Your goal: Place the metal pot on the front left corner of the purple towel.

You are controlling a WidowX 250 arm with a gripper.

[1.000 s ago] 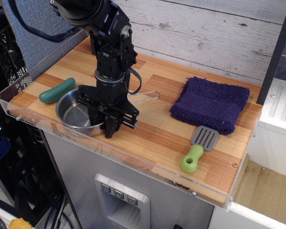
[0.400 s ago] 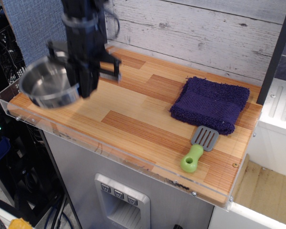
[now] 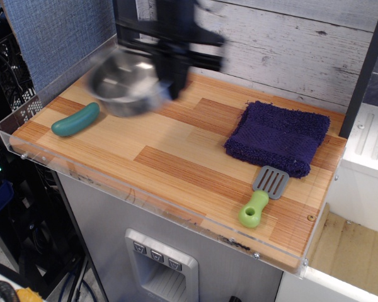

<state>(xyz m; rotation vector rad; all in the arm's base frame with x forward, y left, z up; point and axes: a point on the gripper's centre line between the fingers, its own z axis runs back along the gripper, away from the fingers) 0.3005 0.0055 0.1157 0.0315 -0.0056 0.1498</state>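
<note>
The metal pot [image 3: 123,85] is a shiny round pan, blurred by motion, held in the air above the back left of the wooden counter. My gripper [image 3: 174,85] is shut on the pot's right rim and points down from the top of the frame. The purple towel [image 3: 278,137] lies flat at the right of the counter, well to the right of the pot and gripper. The pot's wire handle is hidden behind the gripper.
A green cucumber-shaped object [image 3: 75,119] lies at the left of the counter [image 3: 176,170]. A grey spatula with a green handle [image 3: 263,195] lies just in front of the towel. A clear plastic rim [image 3: 145,192] edges the counter's front and left. A plank wall stands behind.
My gripper lifted the pot off the counter, swung up and left, then moved right; the pot now hangs above the back left. The green object, hidden before, is in view again.
</note>
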